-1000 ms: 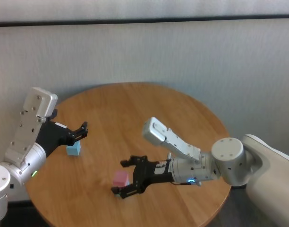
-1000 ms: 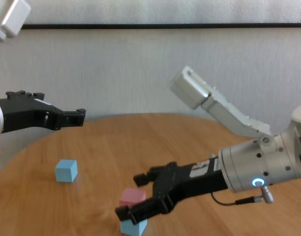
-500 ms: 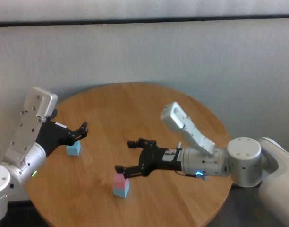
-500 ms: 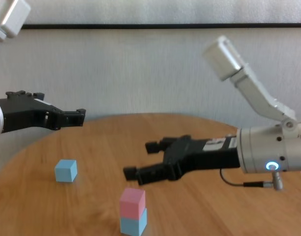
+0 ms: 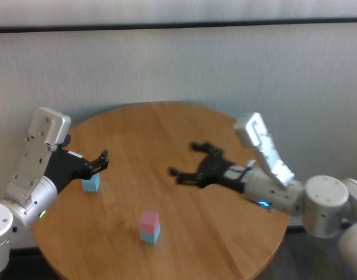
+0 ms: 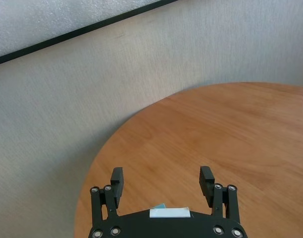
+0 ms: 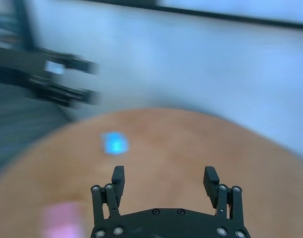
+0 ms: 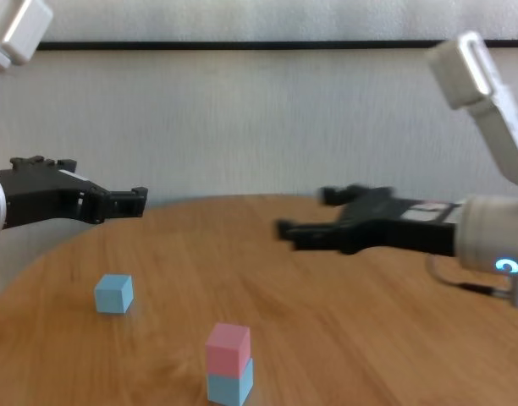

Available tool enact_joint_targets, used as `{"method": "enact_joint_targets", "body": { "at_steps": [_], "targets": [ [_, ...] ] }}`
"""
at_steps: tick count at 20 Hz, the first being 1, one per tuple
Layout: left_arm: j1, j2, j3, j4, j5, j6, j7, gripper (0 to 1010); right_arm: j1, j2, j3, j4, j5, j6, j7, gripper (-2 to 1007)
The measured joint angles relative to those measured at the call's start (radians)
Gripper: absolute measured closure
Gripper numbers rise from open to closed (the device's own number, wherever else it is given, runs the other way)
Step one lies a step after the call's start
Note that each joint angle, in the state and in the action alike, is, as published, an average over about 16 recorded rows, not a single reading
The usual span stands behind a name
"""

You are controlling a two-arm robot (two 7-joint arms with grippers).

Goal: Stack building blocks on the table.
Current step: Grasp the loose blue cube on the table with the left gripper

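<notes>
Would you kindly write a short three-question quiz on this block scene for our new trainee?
1. True or false: the pink block sits on a blue block.
2. Which gripper is nearer the lone blue block? A) left gripper B) right gripper
3. Fill in: both grippers are open and hold ____.

Key: 1. True. 2. A. 3. nothing.

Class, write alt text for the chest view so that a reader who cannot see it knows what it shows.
A pink block sits stacked on a light blue block near the front of a round wooden table. A second light blue block stands alone to the left. The left gripper hangs above that lone block, and the right gripper hangs open over the table's middle.
</notes>
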Motion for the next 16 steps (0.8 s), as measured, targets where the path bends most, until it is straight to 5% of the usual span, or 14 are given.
{"method": "enact_joint_targets", "body": {
  "at_steps": [8, 16],
  "targets": [
    [0.0, 0.0, 0.0, 0.0, 0.0, 0.0, 0.0, 7, -0.049, 0.008, 0.064, 0.017, -0.054, -0.085, -0.149, 0],
    [0.003, -0.005, -0.004, -0.006, 0.001, 0.013, 0.012, 7, -0.061, 0.003, 0.082, 0.037, -0.076, -0.115, -0.188, 0]
  ]
}}
